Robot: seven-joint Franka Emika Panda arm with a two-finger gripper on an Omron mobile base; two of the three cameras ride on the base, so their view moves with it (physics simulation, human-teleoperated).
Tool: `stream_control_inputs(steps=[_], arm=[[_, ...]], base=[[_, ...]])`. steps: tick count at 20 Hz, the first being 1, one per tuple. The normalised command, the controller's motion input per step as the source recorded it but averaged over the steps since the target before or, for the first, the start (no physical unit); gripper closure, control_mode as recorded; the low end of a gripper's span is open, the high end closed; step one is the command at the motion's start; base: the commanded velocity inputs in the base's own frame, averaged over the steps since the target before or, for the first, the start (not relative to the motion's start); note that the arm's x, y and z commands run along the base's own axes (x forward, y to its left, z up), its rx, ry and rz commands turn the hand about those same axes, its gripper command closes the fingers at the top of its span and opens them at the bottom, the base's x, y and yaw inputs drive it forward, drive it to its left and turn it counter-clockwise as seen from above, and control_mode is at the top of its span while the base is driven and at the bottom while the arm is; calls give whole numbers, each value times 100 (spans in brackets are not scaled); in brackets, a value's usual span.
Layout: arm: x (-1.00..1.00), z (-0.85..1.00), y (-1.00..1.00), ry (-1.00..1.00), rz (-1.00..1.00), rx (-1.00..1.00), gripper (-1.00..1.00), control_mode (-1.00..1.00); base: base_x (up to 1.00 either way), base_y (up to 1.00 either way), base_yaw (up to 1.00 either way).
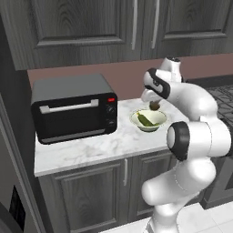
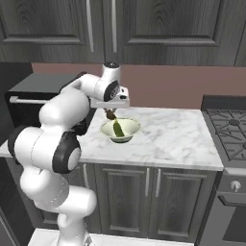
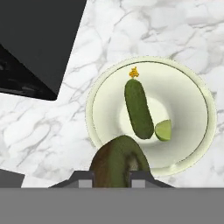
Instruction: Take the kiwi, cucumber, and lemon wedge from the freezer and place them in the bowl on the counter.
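Note:
My gripper point(image 1: 154, 103) point(image 2: 110, 113) point(image 3: 111, 176) is shut on the dull brown kiwi point(image 1: 155, 106) point(image 2: 111, 116) point(image 3: 116, 161) and hangs just above the near rim of the pale bowl point(image 1: 136, 120) point(image 2: 136, 126) point(image 3: 188, 109). The bowl stands on the white marble counter point(image 1: 91, 145) point(image 2: 173, 137). Inside it lies the dark green cucumber point(image 1: 145, 119) point(image 2: 118, 129) point(image 3: 138, 109), and the lemon wedge point(image 3: 163, 130) rests against one of its ends. A grey strip at the left edge looks like the freezer point(image 1: 11, 164).
A black countertop oven point(image 1: 73, 109) point(image 2: 29, 96) point(image 3: 35, 43) stands left of the bowl. To the right of the counter is a gas stove point(image 2: 230, 129) point(image 1: 225, 95). Dark wood-grain cabinets hang above the counter and sit below it.

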Motion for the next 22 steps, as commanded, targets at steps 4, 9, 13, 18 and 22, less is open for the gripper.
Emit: stream_control_inputs(steps=[4, 9, 13, 18, 22], arm=[[79, -54, -19, 13, 1, 0, 100, -100], [38, -50, -17, 8, 1, 0, 100, -100], [0, -50, -14, 0, 1, 0, 100, -100], [23, -53, -3, 0, 1, 0, 100, -100], [39, -50, 0, 1, 0, 0, 100, -100]], base=[[0, 0, 0], [0, 0, 0], [0, 0, 0], [0, 0, 0], [0, 0, 0]])
